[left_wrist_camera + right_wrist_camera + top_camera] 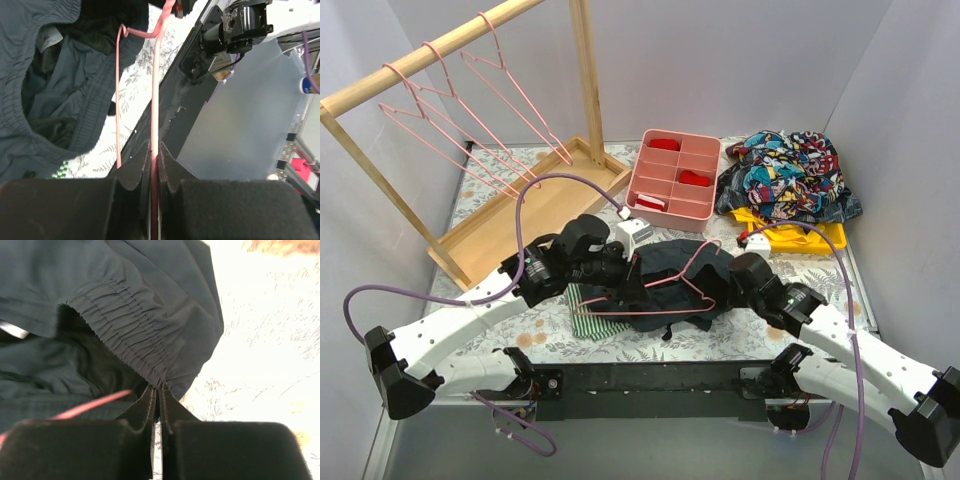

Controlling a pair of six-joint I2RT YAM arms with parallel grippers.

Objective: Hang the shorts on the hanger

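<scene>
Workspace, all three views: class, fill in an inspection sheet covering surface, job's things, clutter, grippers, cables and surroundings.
Surface: floral-print table cover, partly under clothes.
Job's things: navy shorts crumpled at centre; pink wire hanger held above them.
Clutter: green-striped shorts beneath the navy pair's edge; colourful patterned garment over a yellow item; pink compartment tray holding red pieces.
Grippers: left gripper shut on the hanger wire; right gripper shut on the shorts' waistband.
Cables: purple cables looping from both arms.
Surroundings: wooden rack carrying three pink hangers; pale walls.
</scene>
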